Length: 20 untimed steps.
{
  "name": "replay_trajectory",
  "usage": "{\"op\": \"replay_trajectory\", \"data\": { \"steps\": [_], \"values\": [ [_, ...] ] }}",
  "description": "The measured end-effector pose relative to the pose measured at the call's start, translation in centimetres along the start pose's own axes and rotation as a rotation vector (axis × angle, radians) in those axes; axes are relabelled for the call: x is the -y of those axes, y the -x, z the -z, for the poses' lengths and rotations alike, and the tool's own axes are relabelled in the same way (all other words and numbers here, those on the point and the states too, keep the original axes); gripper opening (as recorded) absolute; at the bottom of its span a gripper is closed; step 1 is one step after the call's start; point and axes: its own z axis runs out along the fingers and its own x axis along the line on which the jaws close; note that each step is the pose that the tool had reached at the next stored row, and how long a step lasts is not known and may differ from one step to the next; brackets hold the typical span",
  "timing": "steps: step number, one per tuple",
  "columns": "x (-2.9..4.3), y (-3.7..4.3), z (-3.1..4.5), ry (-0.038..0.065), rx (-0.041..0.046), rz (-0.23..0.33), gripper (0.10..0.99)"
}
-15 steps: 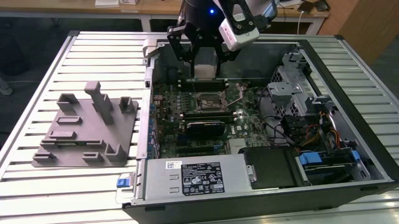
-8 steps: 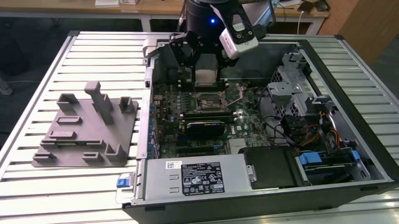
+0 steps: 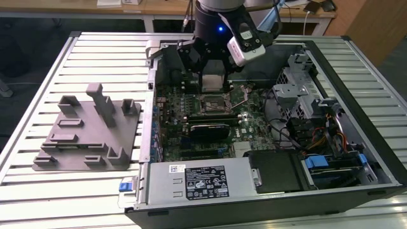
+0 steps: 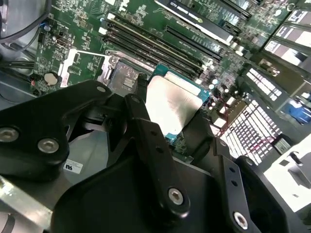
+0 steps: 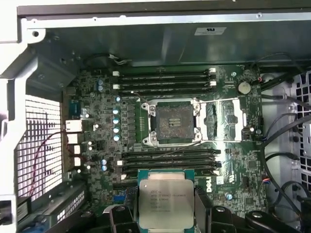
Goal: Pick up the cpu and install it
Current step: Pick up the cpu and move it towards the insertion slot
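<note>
The claw (image 3: 214, 82) is clenched on the cpu (image 3: 214, 76), 1 black finger (image 4: 141, 114) on each of 2 opposite edges; in both wrist views the chip's silver top faces the camera, with a thin green rim showing around it. The cpu hangs inside the open case (image 3: 356, 67), clear of the board (image 5: 97, 121) and not yet in the socket (image 3: 213, 103); in the exterior view it sits just beyond the socket, toward the far wall of the case. In the first wrist view the socket (image 5: 171, 122) lies bare, its metal frame (image 5: 223, 116) swung open to 1 side; a bank of memory slots (image 5: 167, 158) shows between the socket and the cpu (image 5: 165, 201). On the exterior view's left a grey fixture plate (image 3: 89, 136) with upright posts rests on the slatted desk (image 3: 70, 195), just beside the case and well apart from the claw.
</note>
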Motion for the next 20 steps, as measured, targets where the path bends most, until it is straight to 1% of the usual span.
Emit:
{"op": "replay_trajectory", "data": {
  "steps": [4,11,20],
  "values": [
    [-0.11,0.34,-0.6,0.0,-0.0001,0.0,0.541],
    [-0.31,0.56,-1.84,-0.001,-0.0001,0.0,0.541],
    [-1.17,0.68,-3.5,-0.001,-0.0001,0.0,0.541]
  ]
}}
